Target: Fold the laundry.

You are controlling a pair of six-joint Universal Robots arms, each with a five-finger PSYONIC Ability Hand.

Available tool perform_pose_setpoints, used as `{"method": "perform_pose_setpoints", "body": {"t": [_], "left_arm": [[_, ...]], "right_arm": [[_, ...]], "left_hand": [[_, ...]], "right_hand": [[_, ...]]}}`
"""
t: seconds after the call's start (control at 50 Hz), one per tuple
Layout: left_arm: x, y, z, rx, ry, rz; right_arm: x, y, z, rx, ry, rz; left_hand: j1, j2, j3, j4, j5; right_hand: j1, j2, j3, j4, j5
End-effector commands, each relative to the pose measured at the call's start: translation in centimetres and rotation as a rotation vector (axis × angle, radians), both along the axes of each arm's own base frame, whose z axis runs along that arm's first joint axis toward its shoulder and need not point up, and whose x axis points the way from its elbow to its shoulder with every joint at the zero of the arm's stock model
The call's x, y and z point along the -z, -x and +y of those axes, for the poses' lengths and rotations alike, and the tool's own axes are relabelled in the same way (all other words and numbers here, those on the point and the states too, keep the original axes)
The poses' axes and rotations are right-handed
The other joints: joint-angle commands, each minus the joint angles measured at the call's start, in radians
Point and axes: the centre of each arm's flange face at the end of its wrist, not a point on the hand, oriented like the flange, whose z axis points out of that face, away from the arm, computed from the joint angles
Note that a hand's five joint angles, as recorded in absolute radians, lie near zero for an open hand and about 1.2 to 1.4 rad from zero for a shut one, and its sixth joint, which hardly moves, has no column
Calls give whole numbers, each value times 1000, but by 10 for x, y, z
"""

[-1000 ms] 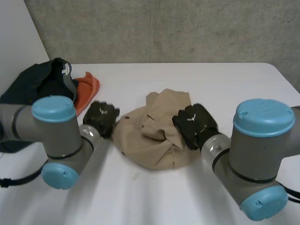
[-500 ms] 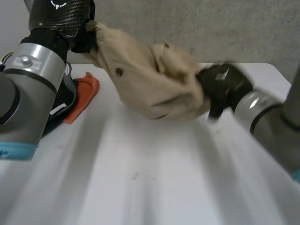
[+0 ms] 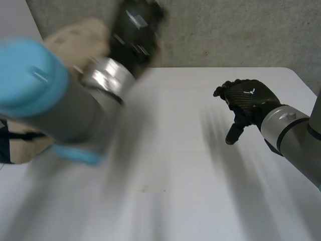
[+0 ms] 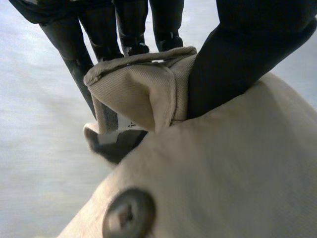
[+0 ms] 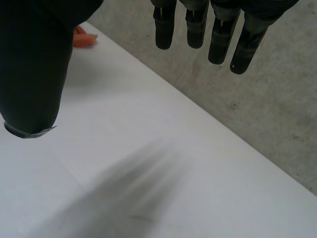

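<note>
My left hand (image 3: pixel 135 25) is raised high at the back left, and the beige garment (image 3: pixel 75 32) hangs from it down behind my left arm. In the left wrist view the thumb (image 4: pixel 247 54) and fingers pinch a folded edge of this beige garment (image 4: pixel 237 173), with a button (image 4: pixel 129 215) close to the grip. My right hand (image 3: pixel 248 98) hovers above the white table (image 3: pixel 175 150) at the right, fingers straight and apart. Its own view shows the right hand (image 5: pixel 34 64) holding nothing.
An orange cloth (image 5: pixel 84 35) lies near the table's far edge, beyond my right hand's thumb. A grey concrete wall (image 3: pixel 225 30) stands behind the table. The table's right edge (image 3: pixel 301 80) runs close to my right forearm.
My left arm has swung the beige garment up off the table and to the left. My right hand has let go of it, opened, and now hangs over bare table.
</note>
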Motion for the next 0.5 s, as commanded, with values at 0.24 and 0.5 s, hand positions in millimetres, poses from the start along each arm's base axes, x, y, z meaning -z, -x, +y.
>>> {"method": "perform_pose_setpoints", "body": {"t": [0.24, 0.5], "left_arm": [[68, 25, 61, 126, -171, -179], [55, -76, -19, -251, -342, -233]], "right_arm": [[3, 16, -21, 57, 24, 16], [15, 11, -14, 3, 8, 98]], "left_hand": [[-933, -993, -974, -994, -948], [-892, -952, -933, -953, -907]], "right_hand": [[-29, -44, -41, -59, -69], [-29, -44, -41, -59, -69]]}}
